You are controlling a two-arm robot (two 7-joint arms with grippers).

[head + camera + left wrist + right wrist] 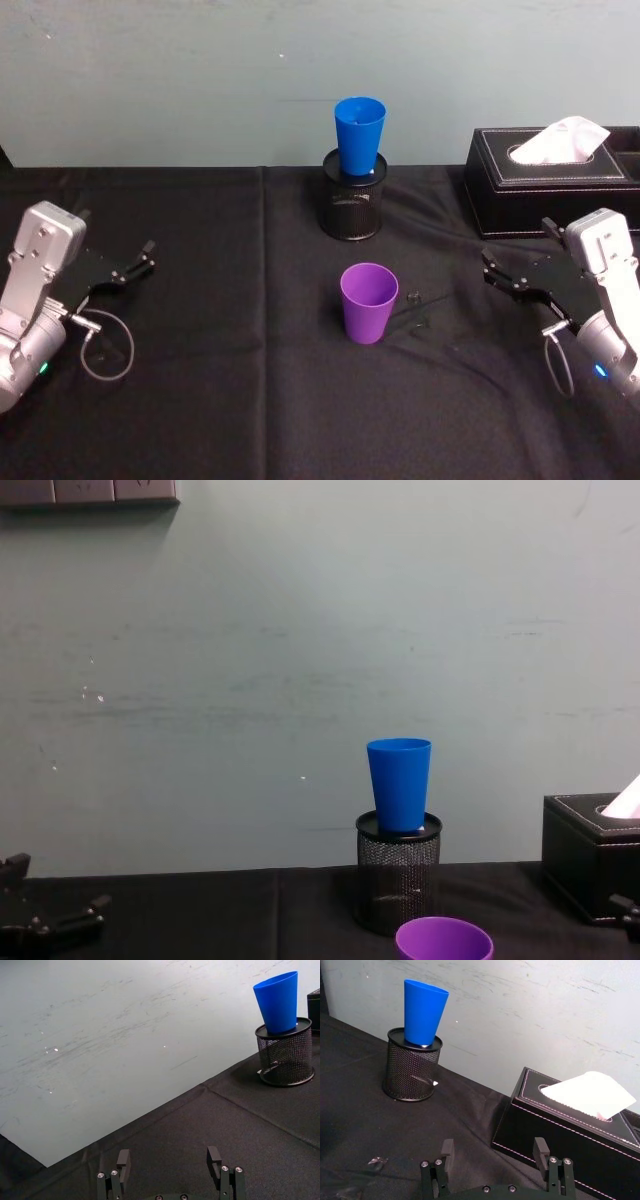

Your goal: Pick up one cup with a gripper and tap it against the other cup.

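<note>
While both arms sit low at the table's outer edges, the purple cup (368, 302) stands upright and alone on the black cloth (230, 400), mouth up, near the middle of the head view. Take that cup as the centre of the dial. The blue cup (359, 135) is at 12 o'clock, well apart from it. It stands rim up with its base set on the flat closed top of a black mesh pot (353, 205), which rests on the cloth close to the wall. A black tissue box (545, 180) with a white tissue pulled up through its slot lies at 2 o'clock, beside the pot but not touching it. A small clear scrap (415, 297) lies on the cloth just at 3 o'clock of the purple cup.

At 9 o'clock, far from the cup, the left gripper (115, 232) hangs just above the cloth with its fingers spread wide and nothing between them. Its wrist view shows the left gripper (168, 1155) facing the wall, with the blue cup (278, 1002) and pot (286, 1055) off to one side. At 3 o'clock, also well apart, the right gripper (518, 242) is likewise spread and empty. In its wrist view the right gripper (495, 1149) points between the pot (411, 1072) and the tissue box (560, 1125). From the chest, the purple cup's rim (444, 940) shows at 6 o'clock of the blue cup (399, 785).
</note>
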